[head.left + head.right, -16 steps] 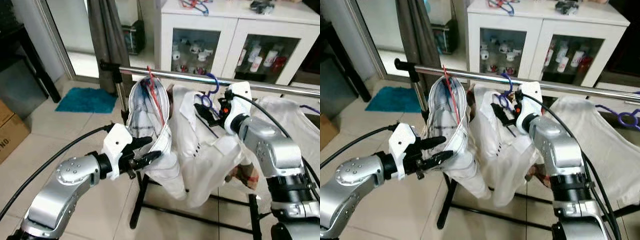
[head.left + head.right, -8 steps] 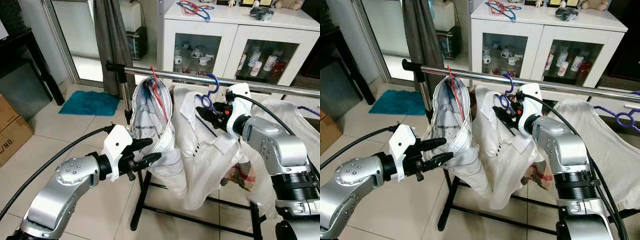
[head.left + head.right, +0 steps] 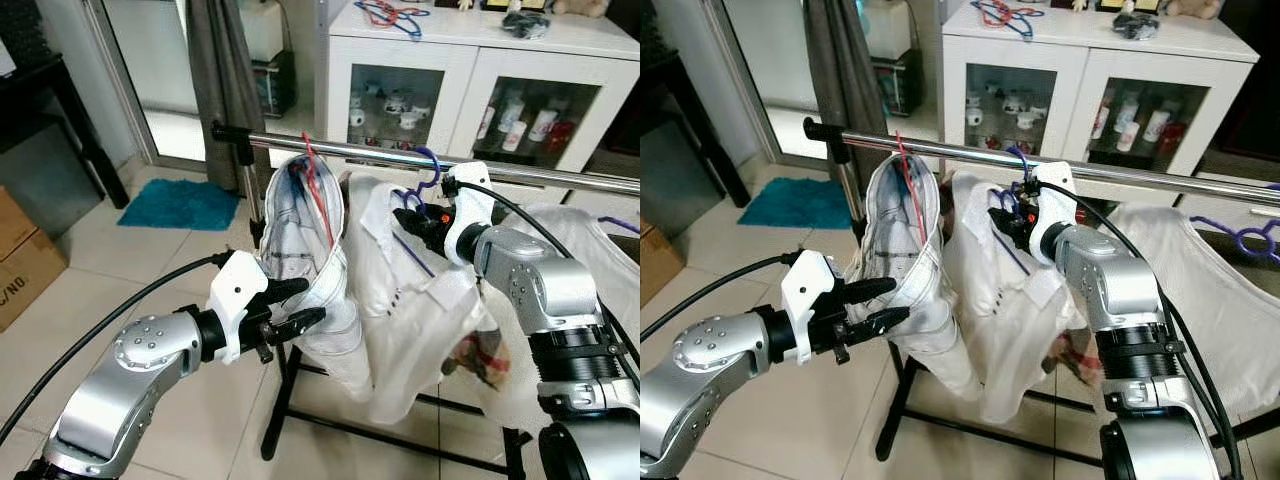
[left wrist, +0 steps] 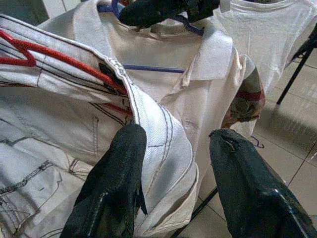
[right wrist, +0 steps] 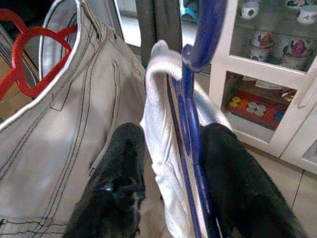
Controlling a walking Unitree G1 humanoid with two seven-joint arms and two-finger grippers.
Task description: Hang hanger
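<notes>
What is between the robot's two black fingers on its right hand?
In the right wrist view, the purple hanger and the white shirt collar sit between the right end effector's fingers.

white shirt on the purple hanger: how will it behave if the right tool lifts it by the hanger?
Probably floppy: the white shirt droops in loose folds below the purple hanger, so it may swing. It likely weighs little for its bulk. The collar could slip sideways, since the right tool straddles thin fabric and hanger together.
</notes>
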